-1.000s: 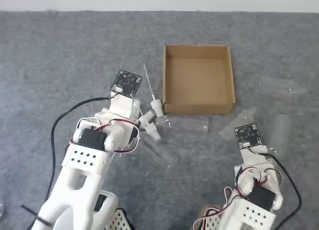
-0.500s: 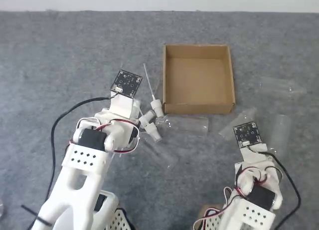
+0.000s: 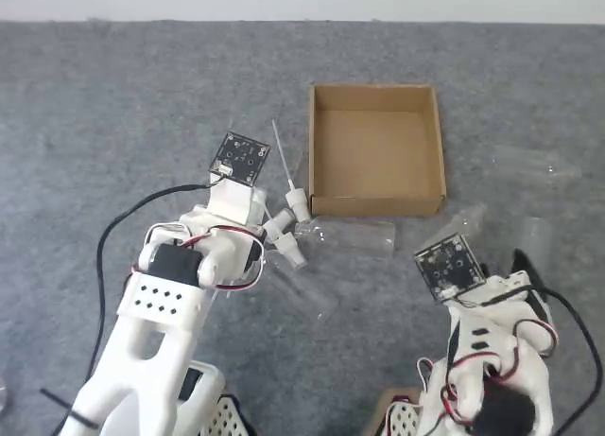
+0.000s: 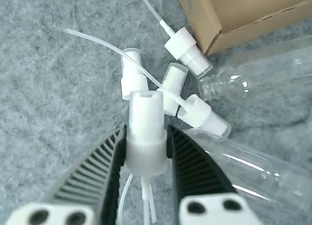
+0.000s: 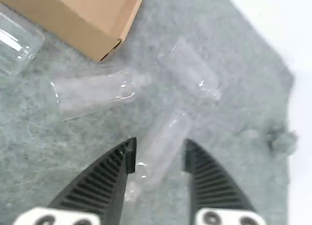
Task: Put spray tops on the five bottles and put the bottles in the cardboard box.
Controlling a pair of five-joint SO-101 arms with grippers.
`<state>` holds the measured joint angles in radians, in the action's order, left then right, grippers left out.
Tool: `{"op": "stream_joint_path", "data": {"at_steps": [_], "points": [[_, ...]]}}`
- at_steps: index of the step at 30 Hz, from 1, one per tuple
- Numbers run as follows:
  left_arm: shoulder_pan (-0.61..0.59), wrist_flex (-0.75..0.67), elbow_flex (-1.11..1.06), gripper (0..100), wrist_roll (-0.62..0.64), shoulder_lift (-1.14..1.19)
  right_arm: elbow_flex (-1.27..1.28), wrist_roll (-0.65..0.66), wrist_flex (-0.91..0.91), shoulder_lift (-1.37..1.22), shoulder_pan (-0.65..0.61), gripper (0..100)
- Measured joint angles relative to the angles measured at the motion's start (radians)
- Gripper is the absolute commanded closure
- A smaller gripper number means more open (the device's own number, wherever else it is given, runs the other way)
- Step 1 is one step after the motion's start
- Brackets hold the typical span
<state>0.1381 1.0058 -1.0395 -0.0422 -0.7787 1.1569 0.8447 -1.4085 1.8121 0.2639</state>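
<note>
White plastic spray top (image 4: 145, 132) held in left end effector (image 4: 145, 138); clear plastic bottle (image 5: 165, 137), likely light, slippery, below parted right end effector (image 5: 159, 145).

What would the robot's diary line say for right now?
left gripper: shut on spray top | right gripper: open, above lying bottle | cardboard box: no bottles inside

The box (image 3: 378, 205) stands open-topped. Tops (image 3: 288, 223) and two bottles (image 3: 352, 235) crowd its 6-to-8 o'clock side. Three more bottles (image 3: 532, 242) lie scattered at 3 to 5 o'clock. Bare table (image 3: 123, 105) stretches wide from 9 through 12 o'clock.
</note>
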Motion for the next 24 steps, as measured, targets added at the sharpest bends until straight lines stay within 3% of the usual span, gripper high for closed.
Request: {"op": "stream_joint_path", "data": {"at_steps": [4,9,15,18,24], "points": [[0.000,0.000,0.000,99,0.000,0.000,-0.055,0.028,-0.005,-0.049,0.029,83.9],[0.000,0.000,0.000,99,0.000,0.000,-0.164,0.127,0.025,-0.290,0.083,83.9],[0.000,0.000,0.000,99,0.000,0.000,-0.365,0.407,0.026,-0.698,0.123,83.7],[0.000,0.000,0.000,99,0.000,0.000,-0.451,0.568,0.026,-0.887,0.150,78.6],[0.000,0.000,0.000,99,0.000,0.000,-0.555,0.744,0.035,-1.109,0.192,71.9]]}}
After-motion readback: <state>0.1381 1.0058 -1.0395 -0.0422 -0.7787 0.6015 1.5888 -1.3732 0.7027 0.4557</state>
